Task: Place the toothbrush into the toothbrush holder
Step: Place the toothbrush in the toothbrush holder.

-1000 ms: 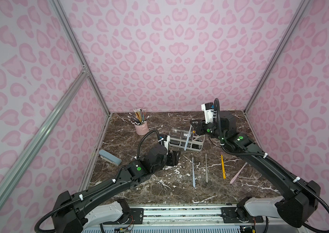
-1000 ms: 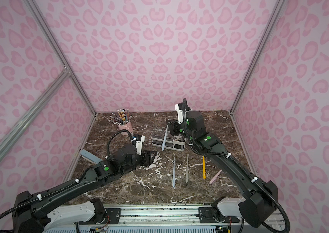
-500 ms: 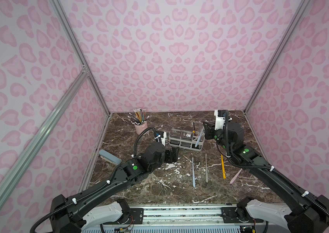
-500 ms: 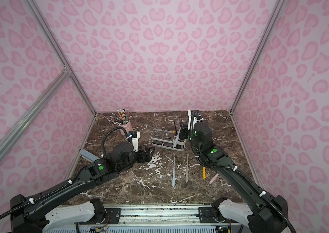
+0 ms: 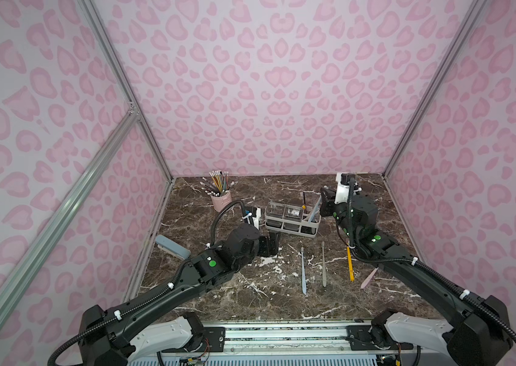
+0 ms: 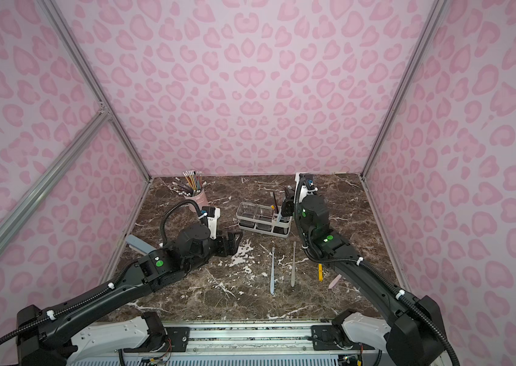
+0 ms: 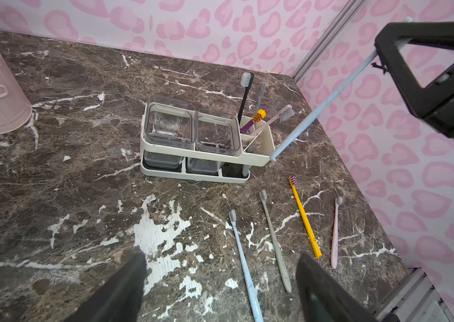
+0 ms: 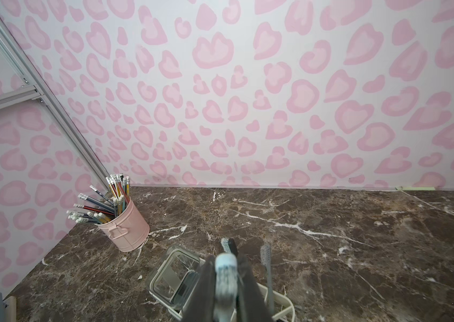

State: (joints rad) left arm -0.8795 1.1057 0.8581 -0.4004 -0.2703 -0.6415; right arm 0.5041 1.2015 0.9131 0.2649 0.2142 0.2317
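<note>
– Toothbrush (image 7: 323, 106) first: where is it?
– Pale blue, off the tabletop (image 7: 81, 181), slanting. Its bristle end is pinched between the right fingers (image 8: 249, 290); the handle runs down to the holder (image 7: 206, 156).
– Inside the holder?
– Hard to say. In the left wrist view the handle tip sits right at the rim's corner, at the slotted end. Whether it is in the slot or only against the rim is unclear. The holder stands upright near the middle of the tabletop, toward the back.
– What stands in that slotted end?
– A black brush (image 7: 244, 97), a grey brush (image 7: 260, 90), a purple brush (image 7: 259, 115) with a yellow head and a pink brush (image 7: 270, 120), all leaning. The two clear boxes (image 7: 170, 122) beside them are lidded.
– Left fingers (image 7: 125, 287)?
– Spread wide, holding nothing, high over the tabletop near the holder's front, not touching it.
– And lying about?
– Four loose brushes flat on the tabletop, nearer the robot than the holder: a blue one (image 7: 243, 259), a grey one (image 7: 274, 239), a yellow one (image 7: 305, 217), a pink one (image 7: 335, 231), side by side, none touching. A pink cup (image 5: 221, 201) of pencils (image 5: 218, 182) stands at the back left, well apart from the holder, and a blue-grey case (image 5: 172, 248) lies by the left wall.
</note>
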